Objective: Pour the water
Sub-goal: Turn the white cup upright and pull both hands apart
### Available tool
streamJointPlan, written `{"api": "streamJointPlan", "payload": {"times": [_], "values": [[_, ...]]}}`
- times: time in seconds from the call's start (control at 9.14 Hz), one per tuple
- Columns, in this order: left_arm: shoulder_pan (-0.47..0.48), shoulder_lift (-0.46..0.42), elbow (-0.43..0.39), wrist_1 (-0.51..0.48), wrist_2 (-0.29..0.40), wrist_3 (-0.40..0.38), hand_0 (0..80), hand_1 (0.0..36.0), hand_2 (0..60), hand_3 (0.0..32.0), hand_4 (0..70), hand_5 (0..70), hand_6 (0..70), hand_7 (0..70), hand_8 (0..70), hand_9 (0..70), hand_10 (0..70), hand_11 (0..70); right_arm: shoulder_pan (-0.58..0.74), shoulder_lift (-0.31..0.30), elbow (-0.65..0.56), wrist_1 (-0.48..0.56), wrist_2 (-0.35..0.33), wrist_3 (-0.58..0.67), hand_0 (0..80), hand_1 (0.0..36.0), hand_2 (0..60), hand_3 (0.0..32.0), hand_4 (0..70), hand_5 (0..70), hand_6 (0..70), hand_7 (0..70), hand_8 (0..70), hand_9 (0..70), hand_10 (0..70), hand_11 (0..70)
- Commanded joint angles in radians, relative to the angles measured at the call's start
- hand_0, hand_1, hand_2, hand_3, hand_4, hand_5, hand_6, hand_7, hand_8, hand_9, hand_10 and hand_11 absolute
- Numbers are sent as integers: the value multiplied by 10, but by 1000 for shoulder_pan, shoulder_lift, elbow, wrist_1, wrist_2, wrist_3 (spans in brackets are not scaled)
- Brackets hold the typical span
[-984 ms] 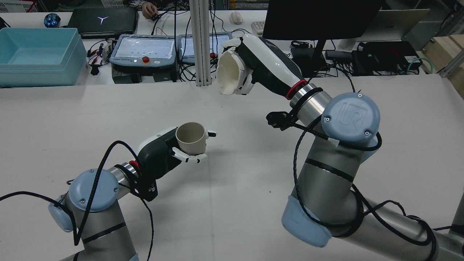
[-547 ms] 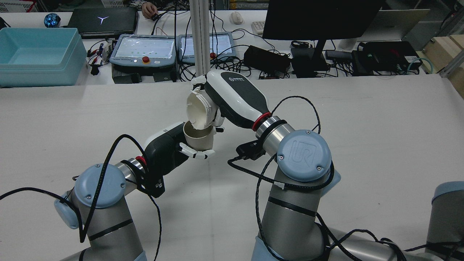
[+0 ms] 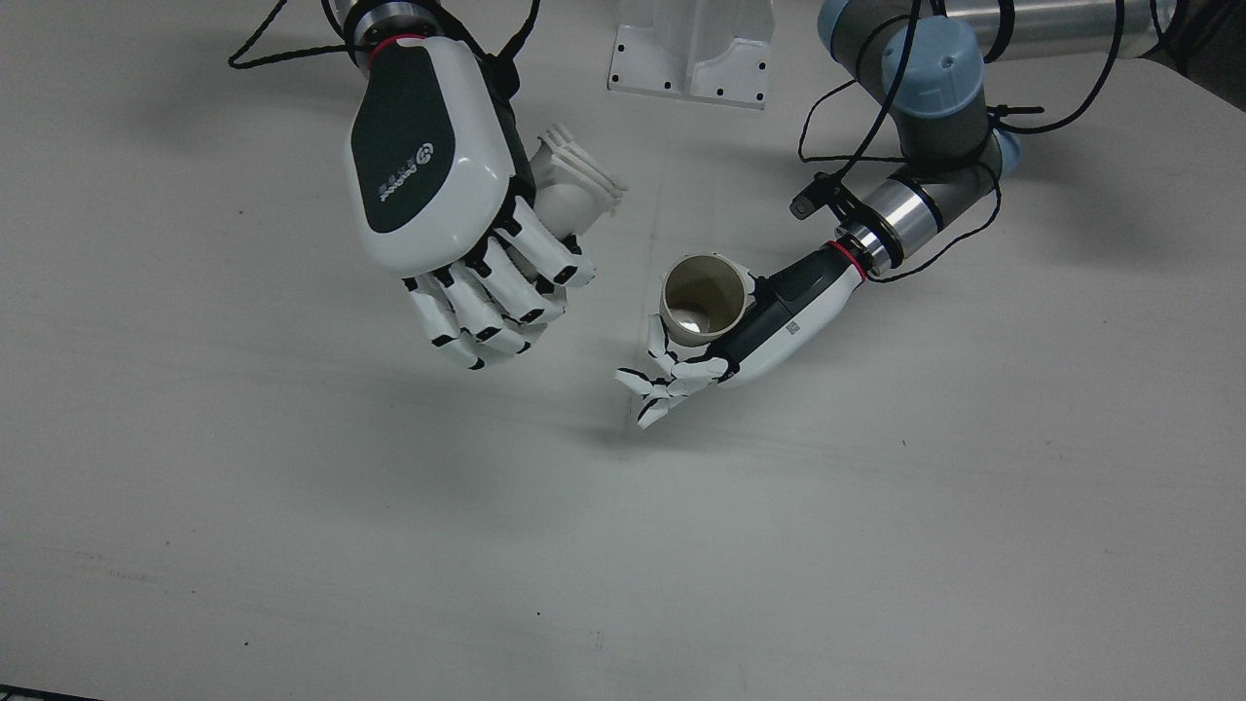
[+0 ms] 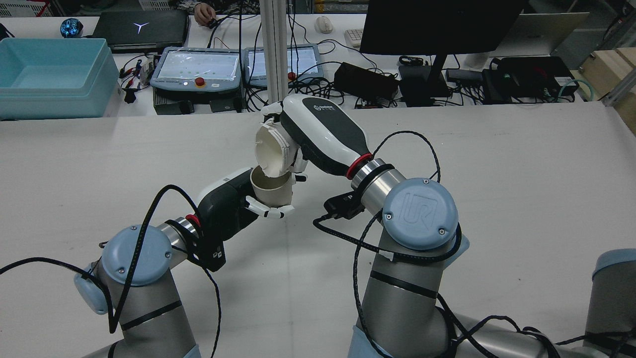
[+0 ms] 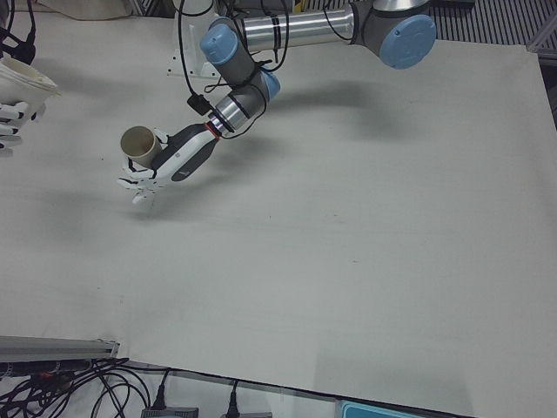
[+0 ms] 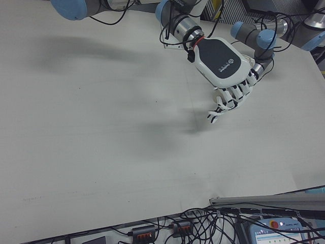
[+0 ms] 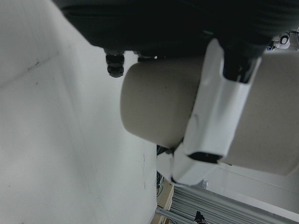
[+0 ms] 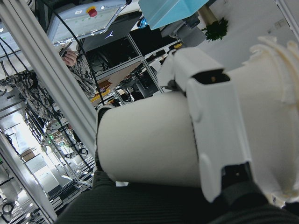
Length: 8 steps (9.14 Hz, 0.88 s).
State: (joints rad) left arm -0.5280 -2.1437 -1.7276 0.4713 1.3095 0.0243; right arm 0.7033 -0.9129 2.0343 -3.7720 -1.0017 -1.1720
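My left hand (image 4: 231, 204) is shut on a beige cup (image 4: 272, 191) and holds it upright, mouth up, low over the table. My right hand (image 4: 318, 132) is shut on a white ribbed cup (image 4: 271, 149), tipped with its mouth facing down toward the beige cup. In the rear view the white cup's lip overlaps the beige rim. The front view shows a gap between the white cup (image 3: 576, 190) and the beige cup (image 3: 706, 292), with the right hand (image 3: 428, 175) higher than the left hand (image 3: 769, 326). A pale glint shows at the beige cup's bottom.
Beyond the table's far edge stand a blue bin (image 4: 49, 74), two teach pendants (image 4: 196, 67), a monitor (image 4: 437, 25) and cables. An aluminium post (image 4: 276, 49) rises behind the cups. A person's hand (image 4: 203, 12) rests on the far desk.
One second ago the right hand held the white cup high at the back; it then swung down and left to the beige cup. Over the last half second almost nothing moved.
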Motion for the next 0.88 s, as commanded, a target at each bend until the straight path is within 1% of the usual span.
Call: {"api": "streamJointPlan", "payload": {"times": [0.0,0.11,0.22,0.33,0.44,0.55,0.66,0.77], "values": [[-27,387,8,-326,2,3,696,355,600,0,700,700,162,288,42,46,51,93,235,-327,44,9,-29,592,800,360,593,0,387,700,546,700,371,494,289,454],[-73,498,2,-411,4,5,690,350,600,0,700,700,169,300,46,53,55,98,345,-383,46,29,-116,665,800,360,574,0,328,700,527,700,364,480,298,464],[-137,574,-7,-474,17,8,698,350,600,0,700,700,175,306,48,57,57,101,445,-430,34,114,-180,711,800,360,556,0,260,700,495,652,352,466,311,479],[-224,626,-9,-538,54,15,698,350,600,0,700,700,179,312,51,60,58,103,503,-527,-4,246,-196,777,800,360,550,0,218,700,488,630,353,467,332,503],[-312,655,-6,-581,66,28,692,346,600,0,700,700,181,313,52,61,59,103,510,-614,-119,423,-196,857,800,360,546,0,209,700,497,633,360,476,348,521],[-384,666,-7,-612,80,40,686,338,600,0,700,700,182,317,52,62,59,102,509,-664,-288,660,-199,908,773,359,548,0,207,700,501,635,367,486,365,542],[-474,674,6,-640,82,51,671,324,600,0,700,700,181,316,51,61,58,101,506,-676,-480,862,-208,925,677,345,551,0,195,700,501,634,390,520,391,574],[-551,688,13,-661,91,63,675,322,590,0,700,700,174,318,48,59,59,103,502,-669,-684,1028,-203,926,650,341,572,0,195,700,511,649,403,537,394,577]]}}
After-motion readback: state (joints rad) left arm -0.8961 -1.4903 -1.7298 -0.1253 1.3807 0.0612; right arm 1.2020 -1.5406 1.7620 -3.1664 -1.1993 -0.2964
